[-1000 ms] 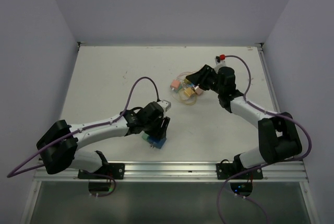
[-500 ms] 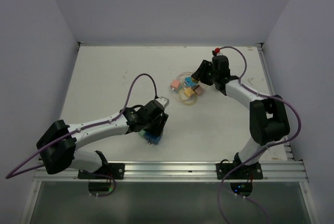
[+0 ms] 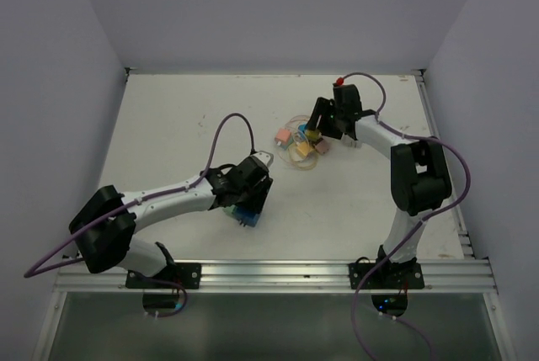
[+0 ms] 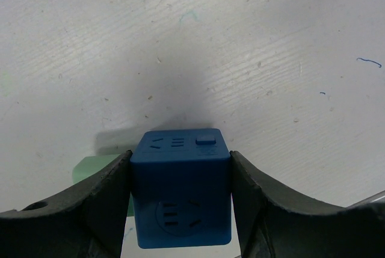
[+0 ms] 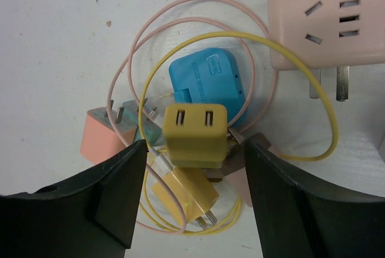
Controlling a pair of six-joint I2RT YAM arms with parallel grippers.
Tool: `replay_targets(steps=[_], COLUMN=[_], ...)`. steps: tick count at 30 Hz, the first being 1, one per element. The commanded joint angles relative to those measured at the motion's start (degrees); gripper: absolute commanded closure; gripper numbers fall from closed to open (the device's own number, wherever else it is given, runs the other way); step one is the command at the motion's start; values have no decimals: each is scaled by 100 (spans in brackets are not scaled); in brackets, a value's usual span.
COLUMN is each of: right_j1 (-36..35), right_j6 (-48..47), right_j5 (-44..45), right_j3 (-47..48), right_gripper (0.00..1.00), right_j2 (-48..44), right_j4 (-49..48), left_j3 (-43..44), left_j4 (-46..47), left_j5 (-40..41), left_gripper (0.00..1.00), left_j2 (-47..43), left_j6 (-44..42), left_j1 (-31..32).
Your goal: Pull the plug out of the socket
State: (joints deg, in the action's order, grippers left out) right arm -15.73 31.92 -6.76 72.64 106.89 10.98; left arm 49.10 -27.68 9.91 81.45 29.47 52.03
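Pinched the blue socket cube [image 4: 180, 198] between the left fingers [image 4: 84, 210], bottom centre of the left wrist view, one finger flat on each side. Glimpsed a pale green piece [image 4: 96, 166] behind the cube at lower left, mostly hidden. Sat low and left of centre on the white desk [image 3: 168, 125] in the top view. Kept the right fingers [image 5: 102, 198] spread, clear of the yellow adapter [image 5: 195, 127] between them, above a tangle of chargers.

Plain pale walls [image 3: 278, 7] enclose a scuffed white table [image 3: 168, 125] with a metal rail [image 3: 269, 273] in front.
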Motion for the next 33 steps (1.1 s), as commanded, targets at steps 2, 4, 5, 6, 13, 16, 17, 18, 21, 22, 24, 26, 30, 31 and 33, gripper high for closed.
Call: replay_targets(steps=[2, 4, 5, 6, 13, 16, 17, 18, 21, 22, 24, 26, 30, 31, 33], right_j1=[-9, -9, -9, -1, -18, -10, -9, -9, -27, -36, -44, -62, -141, -193, -281], right_j6=[-230, -291, -309, -327, -389, -319, -301, -283, -283, -309, -318, -336, -388, -380, -353], right_j5=[0, 8, 35, 44, -35, -53, -88, -132, -316, -351, -457, -571, -703, -721, -730], right_j3=[251, 198, 172, 145, -636, -1320, -1453, -1585, -2051, -2261, -2456, -2737, -3062, -3106, -3238], right_gripper=[26, 19, 18, 18, 16, 15, 15, 15, 14, 14, 14, 14, 11, 10, 9], right_j2=[-246, -405, -589, -704, -2012, -2670, -2821, -2997, -3534, -3657, -4008, -4306, -4685, -4730, -4887], right_j4=[194, 229, 272, 299, 97, -61, -96, -192, -237, -246, -255, -272, -211, -202, -202], left_j3=[372, 433, 451, 503, 732, 811, 838, 873, 1013, 1048, 1110, 1163, 1312, 1356, 1488], left_j4=[351, 378, 386, 395, 386, 413, 421, 448, 448, 439, 448, 474, 474, 457, 378], left_j5=[143, 151, 134, 134, 239, 327, 353, 380, 467, 476, 538, 538, 520, 521, 590], left_gripper=[100, 100, 100, 100, 82, 73, 72, 71, 70, 68, 64, 55, 32, 28, 18], left_j2=[213, 275, 336, 363, 530, 661, 740, 784, 1021, 1057, 1180, 1276, 1365, 1356, 1312], left_j6=[15, 15, 15, 23, 102, 137, 172, 190, 234, 252, 296, 348, 445, 463, 498], left_j1=[-61, -70, -70, -70, -79, -79, -79, -79, -79, -70, -79, -70, -70, -70, -79])
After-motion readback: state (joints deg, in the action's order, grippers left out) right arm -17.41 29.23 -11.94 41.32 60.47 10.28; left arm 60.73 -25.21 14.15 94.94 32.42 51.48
